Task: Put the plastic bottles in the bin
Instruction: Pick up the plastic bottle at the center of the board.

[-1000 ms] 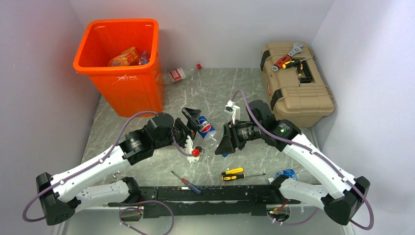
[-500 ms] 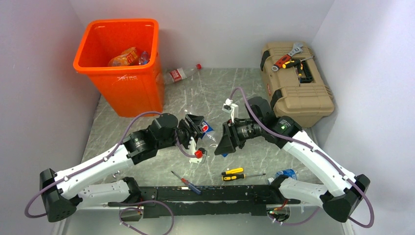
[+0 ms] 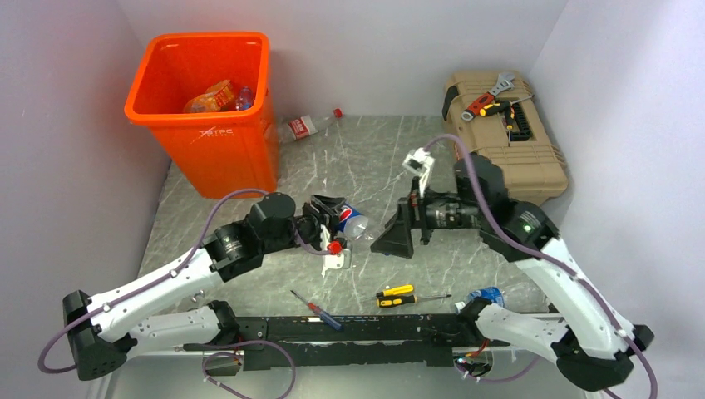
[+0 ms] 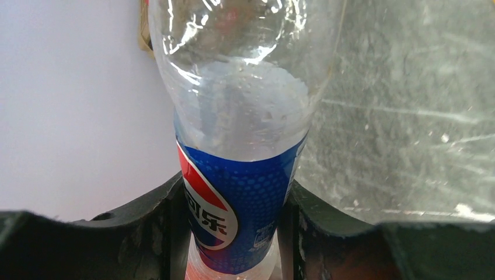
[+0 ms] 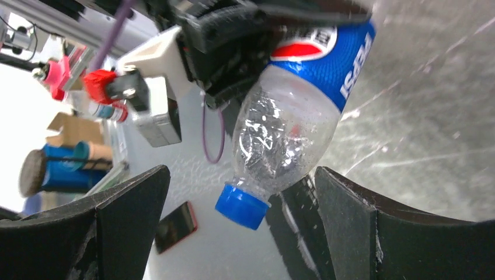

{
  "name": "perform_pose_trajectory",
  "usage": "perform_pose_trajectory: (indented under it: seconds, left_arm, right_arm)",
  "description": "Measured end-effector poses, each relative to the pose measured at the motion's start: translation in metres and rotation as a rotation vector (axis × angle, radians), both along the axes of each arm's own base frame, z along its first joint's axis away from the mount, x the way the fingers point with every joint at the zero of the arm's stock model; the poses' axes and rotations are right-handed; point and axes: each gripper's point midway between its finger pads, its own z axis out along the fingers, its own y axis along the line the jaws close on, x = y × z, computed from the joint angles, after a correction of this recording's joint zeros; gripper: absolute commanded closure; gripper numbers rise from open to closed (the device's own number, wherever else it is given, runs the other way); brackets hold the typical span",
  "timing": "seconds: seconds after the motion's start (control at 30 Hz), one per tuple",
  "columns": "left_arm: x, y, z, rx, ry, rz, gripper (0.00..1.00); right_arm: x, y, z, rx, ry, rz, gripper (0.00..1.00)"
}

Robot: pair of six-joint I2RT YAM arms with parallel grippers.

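Bottle (image 4: 239, 116) in left hand (image 4: 230, 233)

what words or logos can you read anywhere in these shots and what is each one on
"PEPSI": white letters on the blue label of the clear bottle held in the left gripper, right wrist view.
"可乐": dark blue characters on that same label, left wrist view.
White lettering on the front of the orange bin: too small to read.
Print on the red-label bottle lying beside the bin: too small to read.
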Motion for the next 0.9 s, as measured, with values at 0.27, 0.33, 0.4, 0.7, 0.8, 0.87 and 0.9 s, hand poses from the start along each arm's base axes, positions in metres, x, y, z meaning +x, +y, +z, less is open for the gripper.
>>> perform_pose_trajectory:
  seconds: [0.27, 0.33, 0.4, 0.7, 0.8, 0.87, 0.9]
  left_arm:
    - [-0.025, -0.009, -0.004, -0.227, 0.281, 0.003, 0.54]
    - [-0.032, -0.011, -0.006, -0.279, 0.347, -0.005, 0.55]
    - [-0.038, -0.014, -0.007, -0.331, 0.411, -0.014, 0.56]
    - [-0.063, -0.033, 0.026, -0.619, 0.724, -0.087, 0.63]
    - [-0.072, -0.037, 0.042, -0.701, 0.818, -0.133, 0.65]
    - [-0.076, -0.039, 0.049, -0.730, 0.858, -0.153, 0.65]
    - [-0.078, -0.039, 0.050, -0.735, 0.872, -0.160, 0.64]
  right_arm:
    - [0.004, -0.030, 0.078, 0.186, -0.330, -0.163, 0.00]
    - [0.006, -0.038, 0.090, 0.226, -0.393, -0.213, 0.00]
    - [0.007, -0.044, 0.093, 0.254, -0.431, -0.250, 0.00]
    - [0.007, -0.059, 0.072, 0.361, -0.504, -0.344, 0.00]
    - [0.012, -0.057, 0.069, 0.383, -0.503, -0.360, 0.00]
    - [0.015, -0.054, 0.066, 0.392, -0.492, -0.363, 0.00]
    - [0.016, -0.052, 0.064, 0.393, -0.487, -0.364, 0.00]
